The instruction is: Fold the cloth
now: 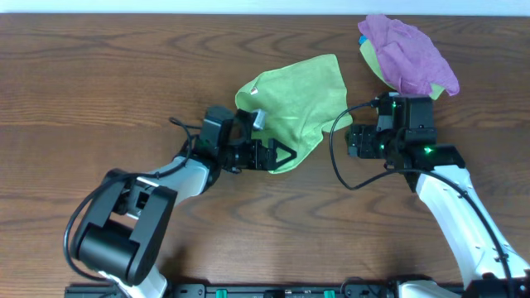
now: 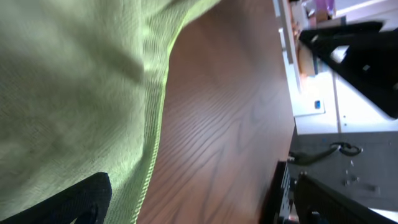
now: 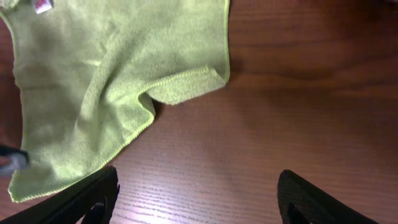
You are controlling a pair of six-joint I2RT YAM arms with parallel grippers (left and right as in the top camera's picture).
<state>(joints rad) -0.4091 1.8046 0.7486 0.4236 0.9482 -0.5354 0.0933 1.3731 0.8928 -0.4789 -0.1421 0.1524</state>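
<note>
The lime-green cloth [image 1: 294, 103] lies rumpled on the table's middle, one side doubled over, with its white tag [image 1: 257, 118] near the left arm. My left gripper [image 1: 277, 155] is open at the cloth's near edge. In the left wrist view, one finger rests over the cloth [image 2: 68, 93] and the other is in front of the background past the table's edge; the jaws [image 2: 205, 208] are wide apart. My right gripper [image 1: 356, 141] is open and empty just right of the cloth. In the right wrist view its jaws [image 3: 199, 199] are over bare wood, with the cloth [image 3: 106, 68] and tag [image 3: 42, 5] ahead at the upper left.
A purple cloth [image 1: 410, 51] sits bundled on a yellow-green cloth [image 1: 370, 56] at the back right, just behind the right arm. A black cable [image 1: 339, 157] loops between the arms. The wooden table [image 1: 99, 74] stretches to the left.
</note>
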